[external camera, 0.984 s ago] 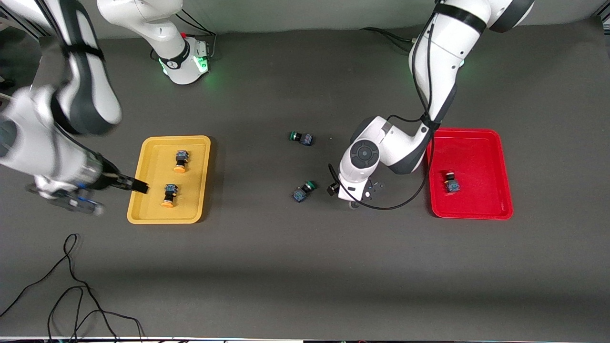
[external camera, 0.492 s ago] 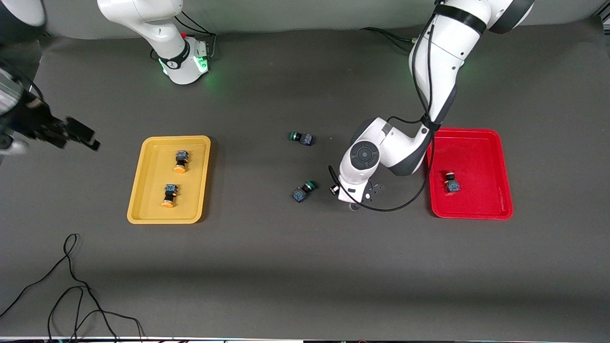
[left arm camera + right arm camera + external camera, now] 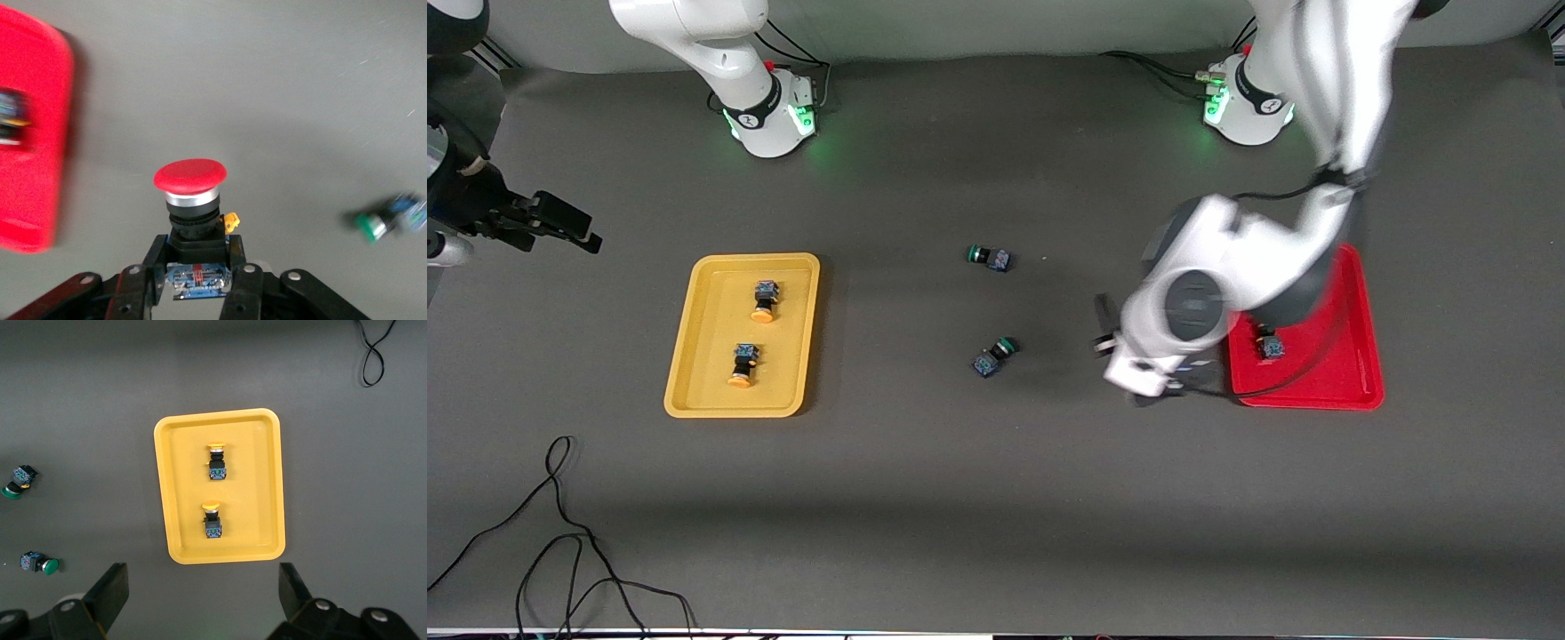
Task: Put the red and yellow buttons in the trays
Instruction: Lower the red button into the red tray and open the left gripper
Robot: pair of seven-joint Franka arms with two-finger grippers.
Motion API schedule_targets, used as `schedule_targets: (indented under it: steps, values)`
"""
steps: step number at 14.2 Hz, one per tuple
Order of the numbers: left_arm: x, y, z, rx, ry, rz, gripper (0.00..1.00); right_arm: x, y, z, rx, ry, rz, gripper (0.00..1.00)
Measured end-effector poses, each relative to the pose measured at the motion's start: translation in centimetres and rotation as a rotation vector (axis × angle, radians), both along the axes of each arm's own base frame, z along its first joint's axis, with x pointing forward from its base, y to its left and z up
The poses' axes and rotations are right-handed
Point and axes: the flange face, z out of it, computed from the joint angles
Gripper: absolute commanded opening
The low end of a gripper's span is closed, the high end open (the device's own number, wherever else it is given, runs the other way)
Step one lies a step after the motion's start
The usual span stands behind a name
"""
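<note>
Beside the red plastic tray (image 3: 1352, 391), the left gripper (image 3: 198, 293) carries a red-capped push-button switch (image 3: 191, 200), clamped by its body.
Another red-capped switch (image 3: 1269, 345), blurred, apparently lies in that tray; two orange-capped switches (image 3: 216, 461) (image 3: 211, 519) sit in the yellow plastic tray (image 3: 170, 520) under the right gripper (image 3: 200, 593), fingers spread, empty.

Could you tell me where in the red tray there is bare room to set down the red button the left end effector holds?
The left end effector, shut on the red button, is over the table beside the red tray. One button lies near the tray's edge toward the right arm's end; the bare floor toward the left arm's end is free. The right end effector waits open.
</note>
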Motion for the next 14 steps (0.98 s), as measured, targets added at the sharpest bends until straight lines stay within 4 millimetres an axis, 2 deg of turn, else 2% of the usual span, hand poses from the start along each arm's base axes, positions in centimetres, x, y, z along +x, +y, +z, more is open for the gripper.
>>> schedule_targets:
  steps: [2, 3, 5, 6, 7, 8, 9, 11, 12, 13, 14]
  values:
    - [0.8, 8.7, 3.0, -0.033, 0.071, -0.118, 0.03, 0.2, 0.4, -0.2, -0.004, 0.001, 0.008, 1.0]
    - [1.1, 13.6, 3.5, -0.059, 0.091, -0.165, 0.03, 0.2, 0.6, -0.3, -0.005, 0.002, 0.013, 1.0]
    - [0.8, 23.8, 2.3, -0.088, 0.12, -0.245, 0.03, 0.3, 0.8, -0.4, -0.007, 0.003, 0.018, 1.0]
    - [0.4, 28.0, 1.1, -0.096, 0.131, -0.267, 0.03, 0.3, 0.9, -0.4, -0.007, 0.003, 0.019, 1.0]
    - [0.0, 31.1, -0.6, -0.099, 0.126, -0.283, 0.03, 0.3, 0.9, -0.5, -0.007, 0.004, 0.02, 1.0]
    - [-0.6, 33.0, -3.0, -0.096, 0.112, -0.297, 0.03, 0.4, 0.9, -0.5, -0.007, 0.003, 0.021, 1.0]
    - [-1.3, 33.7, -5.7, -0.085, 0.094, -0.311, 0.03, 0.4, 0.9, -0.5, -0.007, 0.001, 0.023, 1.0]
    - [-3.4, 33.9, -11.6, -0.071, 0.057, -0.337, 0.06, 0.4, 0.9, -0.5, -0.008, -0.002, 0.031, 1.0]
    - [-4.5, 33.8, -14.3, -0.068, 0.051, -0.351, 0.33, 0.5, 0.9, -0.5, -0.008, -0.004, 0.032, 1.0]
    - [-5.2, 33.9, -15.9, -0.068, 0.054, -0.359, 0.96, 0.6, 0.9, -0.6, -0.008, -0.006, 0.033, 1.0]
    - [-5.5, 33.9, -16.8, -0.069, 0.058, -0.364, 1.0, 0.6, 0.9, -0.6, -0.008, -0.008, 0.033, 1.0]
